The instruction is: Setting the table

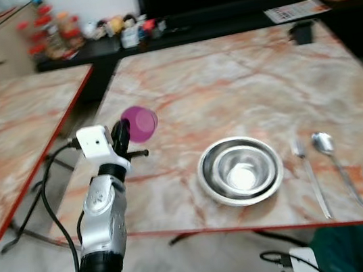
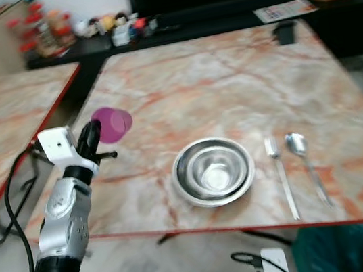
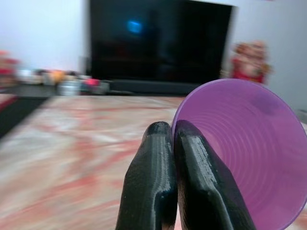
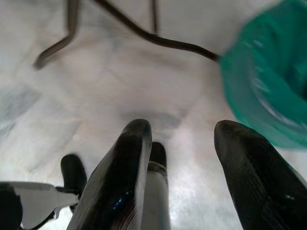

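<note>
- Our left hand [image 1: 125,132] is up over the surface [image 1: 241,79] near its left edge, fingers [image 3: 163,182] pinched together on the rim of a purple cup [image 1: 141,123], one inside the wall and one outside
- The cup lies tilted on its side in that grip, mouth turned back toward the wrist camera, so we judge it is being carried, not yet set down; it will need turning upright before release
- A place is already laid near the front edge: a steel bowl [image 1: 240,170], with a fork [image 1: 310,175] just beside it on the right and a spoon [image 1: 333,161] beyond the fork
- The cup hangs left of the bowl and a little farther from the front edge, well apart from it, over bare surface; we think that side is kept for the cup since the cutlery takes the other
- Our right hand [image 4: 184,167] hangs idle below the surface with its fingers spread apart, holding nothing, above the floor [image 4: 120,86] beside a green bin [image 4: 264,81]
</note>
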`<state>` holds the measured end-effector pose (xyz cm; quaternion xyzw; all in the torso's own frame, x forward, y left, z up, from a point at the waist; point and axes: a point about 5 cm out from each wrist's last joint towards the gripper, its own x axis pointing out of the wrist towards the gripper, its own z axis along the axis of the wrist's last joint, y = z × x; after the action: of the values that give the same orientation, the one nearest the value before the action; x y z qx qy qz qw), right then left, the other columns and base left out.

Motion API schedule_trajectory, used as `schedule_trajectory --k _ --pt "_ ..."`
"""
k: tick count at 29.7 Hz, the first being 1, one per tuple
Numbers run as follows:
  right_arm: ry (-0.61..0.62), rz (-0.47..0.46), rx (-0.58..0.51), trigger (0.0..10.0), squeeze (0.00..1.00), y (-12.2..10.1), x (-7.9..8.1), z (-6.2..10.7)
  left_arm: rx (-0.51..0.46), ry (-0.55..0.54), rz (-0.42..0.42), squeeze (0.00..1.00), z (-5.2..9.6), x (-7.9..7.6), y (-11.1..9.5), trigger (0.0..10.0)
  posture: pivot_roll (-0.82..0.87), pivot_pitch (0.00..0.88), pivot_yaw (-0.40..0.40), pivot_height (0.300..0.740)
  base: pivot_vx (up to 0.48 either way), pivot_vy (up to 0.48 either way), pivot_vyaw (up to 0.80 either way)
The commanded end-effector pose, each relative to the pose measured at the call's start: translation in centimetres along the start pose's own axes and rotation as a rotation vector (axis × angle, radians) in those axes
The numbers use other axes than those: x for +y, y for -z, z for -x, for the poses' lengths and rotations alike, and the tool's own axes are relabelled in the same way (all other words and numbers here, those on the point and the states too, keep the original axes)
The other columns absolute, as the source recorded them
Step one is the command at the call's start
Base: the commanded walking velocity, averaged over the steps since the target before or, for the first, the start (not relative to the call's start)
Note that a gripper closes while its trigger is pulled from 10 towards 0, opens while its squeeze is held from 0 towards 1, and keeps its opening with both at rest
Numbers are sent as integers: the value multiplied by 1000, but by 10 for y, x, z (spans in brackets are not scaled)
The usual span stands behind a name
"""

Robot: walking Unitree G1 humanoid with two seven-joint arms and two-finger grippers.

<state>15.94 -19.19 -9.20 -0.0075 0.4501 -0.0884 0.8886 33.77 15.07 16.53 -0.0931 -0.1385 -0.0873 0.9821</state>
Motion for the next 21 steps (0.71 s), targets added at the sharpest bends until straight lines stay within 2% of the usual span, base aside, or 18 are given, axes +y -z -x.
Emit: schedule_trajectory --k 1,8,18,21 --pt "-6 -4 9 10000 0 3 2 1 2 21 2 0 -1 -4 -2 10000 54 39 99 740 334 0 -563" --pt "-6 -2 3 10000 0 2 3 1 6 28 1 0 0 -4 -2 10000 55 41 100 740 310 0 0" --pt "-8 -3 1 10000 0 2 4 1 10 29 0 0 3 0 -4 10000 55 40 103 740 0 0 0" --pt "-8 1 2 10000 0 3 4 1 29 20 21 0 4 5 -5 10000 55 40 104 740 0 0 0"
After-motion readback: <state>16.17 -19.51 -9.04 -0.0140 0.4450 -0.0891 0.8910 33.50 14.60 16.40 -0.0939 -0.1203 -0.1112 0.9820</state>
